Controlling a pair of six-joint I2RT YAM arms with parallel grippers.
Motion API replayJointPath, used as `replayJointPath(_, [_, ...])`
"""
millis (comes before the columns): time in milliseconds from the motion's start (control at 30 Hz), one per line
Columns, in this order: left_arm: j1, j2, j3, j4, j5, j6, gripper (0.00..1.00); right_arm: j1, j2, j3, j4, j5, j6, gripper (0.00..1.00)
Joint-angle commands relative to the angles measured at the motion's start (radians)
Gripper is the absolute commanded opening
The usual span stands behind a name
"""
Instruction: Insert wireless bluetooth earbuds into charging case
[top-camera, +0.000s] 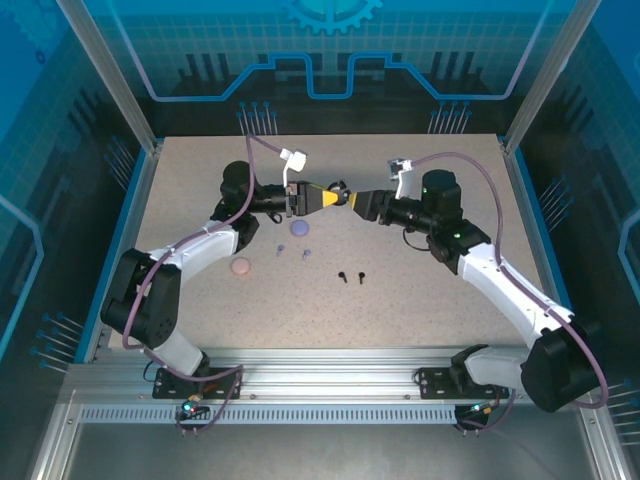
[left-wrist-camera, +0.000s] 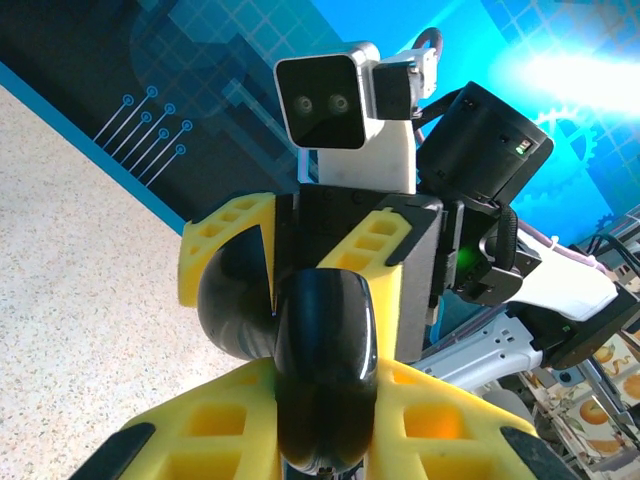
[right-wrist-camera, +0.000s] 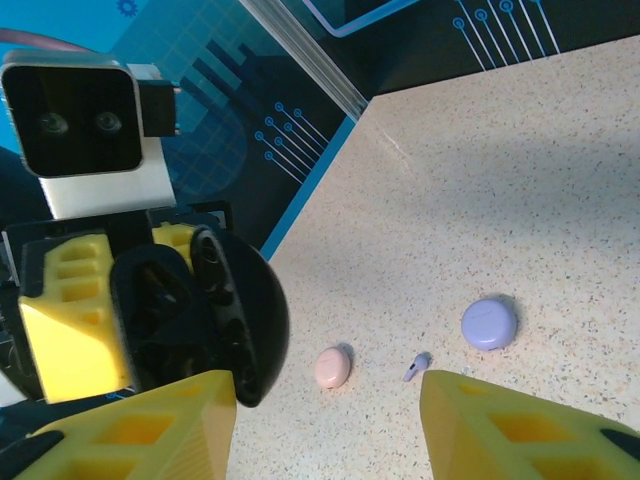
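lavender case (right-wrist-camera: 489, 323), pink case (right-wrist-camera: 332, 367) (black buds (top-camera: 351, 276) nearby)

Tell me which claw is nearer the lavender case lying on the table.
Left. The left claw, shut on the black case, hangs just beyond and slightly right of the lavender case; the right claw hangs open farther to the right.

Speckled beige tabletop (top-camera: 420, 320) occupies frame centre. Blue circuit-print panels (top-camera: 200, 40) enclose it; aluminium posts (top-camera: 108, 70) stand upper left and upper right.
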Motion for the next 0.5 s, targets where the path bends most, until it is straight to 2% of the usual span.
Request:
replayJointPath(0, [-0.003,0.006,-0.014,0.057,0.024,-0.020,0.00,0.011,0.018,0.029,0.030,0.008,0.011,0.51])
replayJointPath(267, [-0.007,0.004,-0.023,0.068,0.029,-0.026,0.00,0.020,0.044,0.052,0.030,0.014,0.018,0.48])
replayJointPath(467, [-0.016,0.009,-0.022,0.074,0.030,-0.029,0.00,0.027,0.064,0.074,0.018,0.008,0.018,0.40])
